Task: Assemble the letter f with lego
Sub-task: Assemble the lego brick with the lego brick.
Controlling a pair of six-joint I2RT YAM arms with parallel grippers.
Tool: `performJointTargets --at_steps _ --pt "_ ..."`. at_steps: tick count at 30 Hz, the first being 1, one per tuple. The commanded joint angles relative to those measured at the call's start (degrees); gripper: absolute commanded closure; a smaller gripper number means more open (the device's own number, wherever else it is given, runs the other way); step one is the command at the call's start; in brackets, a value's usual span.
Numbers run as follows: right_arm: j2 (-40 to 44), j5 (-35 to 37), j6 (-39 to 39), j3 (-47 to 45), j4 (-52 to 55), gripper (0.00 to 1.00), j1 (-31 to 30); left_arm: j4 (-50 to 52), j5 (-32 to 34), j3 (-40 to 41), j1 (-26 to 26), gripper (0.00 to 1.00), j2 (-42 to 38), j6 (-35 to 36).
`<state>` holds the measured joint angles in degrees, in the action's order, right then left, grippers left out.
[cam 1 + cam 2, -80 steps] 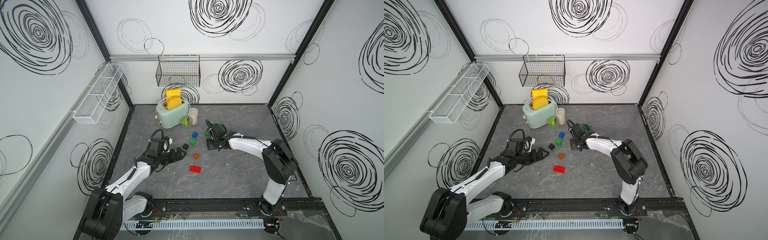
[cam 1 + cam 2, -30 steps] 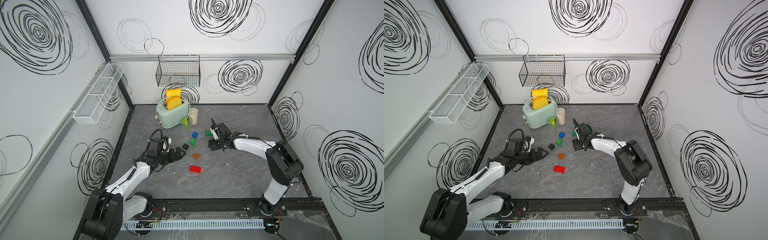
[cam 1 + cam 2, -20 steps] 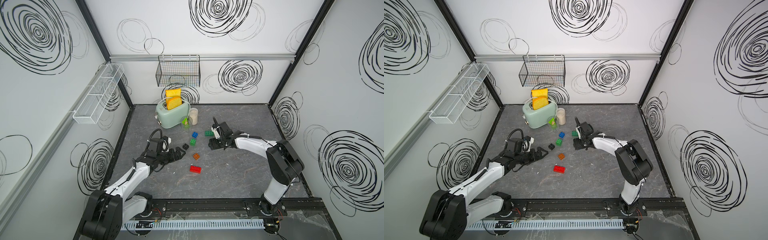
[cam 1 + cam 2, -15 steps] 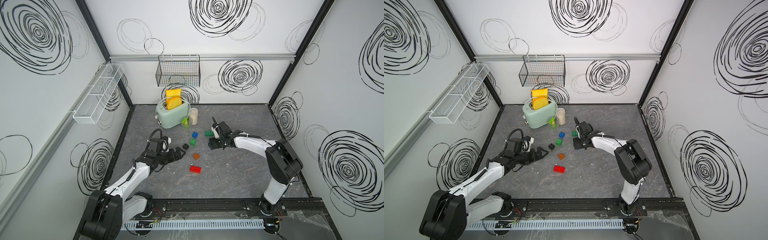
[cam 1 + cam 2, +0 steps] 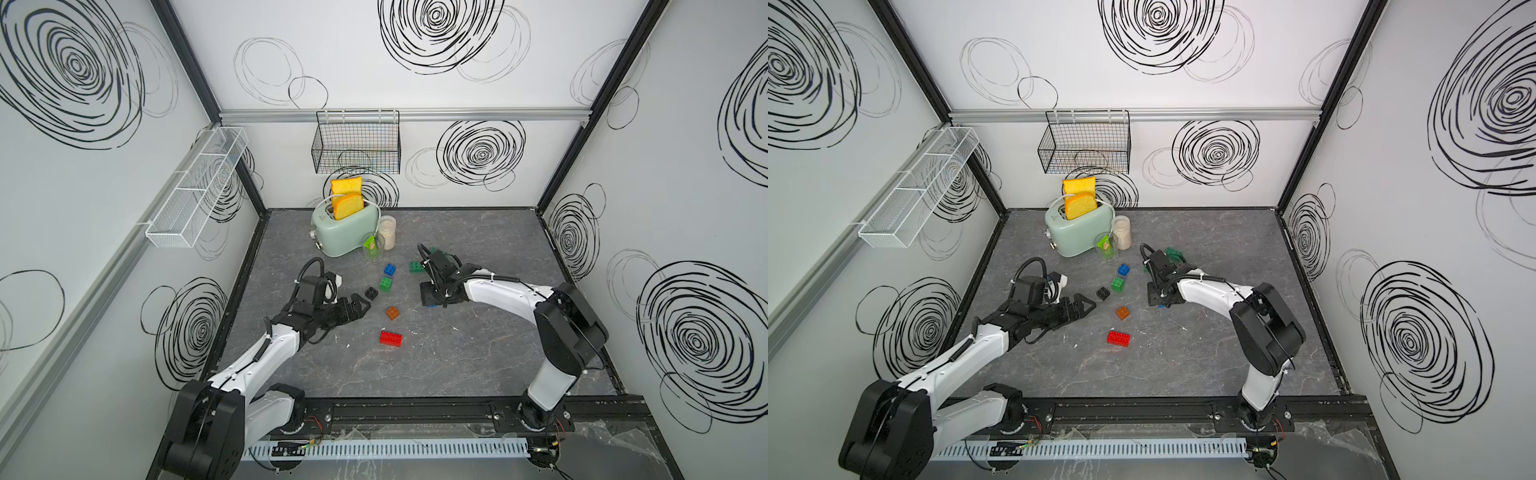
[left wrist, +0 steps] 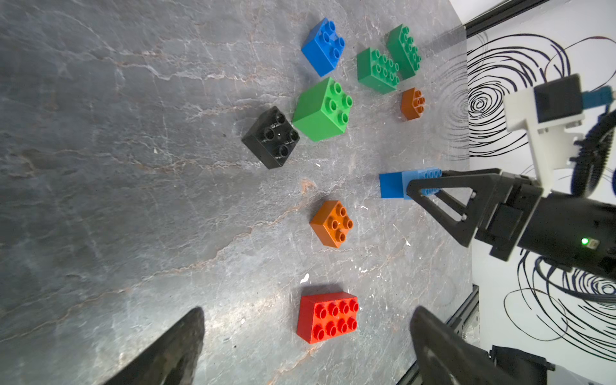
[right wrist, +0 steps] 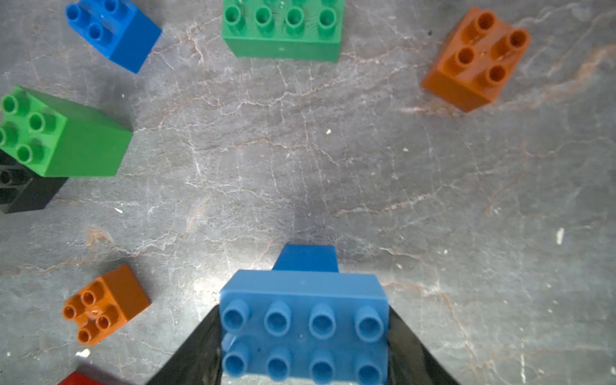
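Just right of the centre in both top views, the right claw point(image 5: 429, 295) is closed on the light blue brick point(image 7: 304, 326); its fingers point(image 7: 196, 353) press on the two short ends. This oblong brick sits over a dark blue brick point(image 7: 305, 258) that lies on the table point(image 5: 478, 353); if they are joined, I cannot tell. Left of the centre, the left claw point(image 5: 358, 306) is spread wide and holds nothing, near the black brick point(image 5: 370, 293). Between the claws lie, each apart, the green brick point(image 5: 386, 284), the orange brick point(image 5: 392, 313) and, lower, the red brick point(image 5: 390, 338).
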<state>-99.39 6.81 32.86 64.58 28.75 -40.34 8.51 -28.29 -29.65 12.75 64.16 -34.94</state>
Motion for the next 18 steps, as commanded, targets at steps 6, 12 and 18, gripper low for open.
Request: performJointTargets --at_steps 6,12,18 --pt "0.5 -0.6 5.8 -2.7 10.3 0.31 -0.9 -0.8 0.9 0.3 0.5 0.02 -0.6 0.1" --pt "0.6 -0.7 5.8 -2.2 10.3 0.23 -0.9 -0.7 1.2 0.3 0.5 0.02 -1.0 0.2" --pt "2.0 -0.2 5.6 -1.6 10.0 0.14 -1.0 -0.5 1.3 0.3 0.6 0.02 -1.2 0.2"
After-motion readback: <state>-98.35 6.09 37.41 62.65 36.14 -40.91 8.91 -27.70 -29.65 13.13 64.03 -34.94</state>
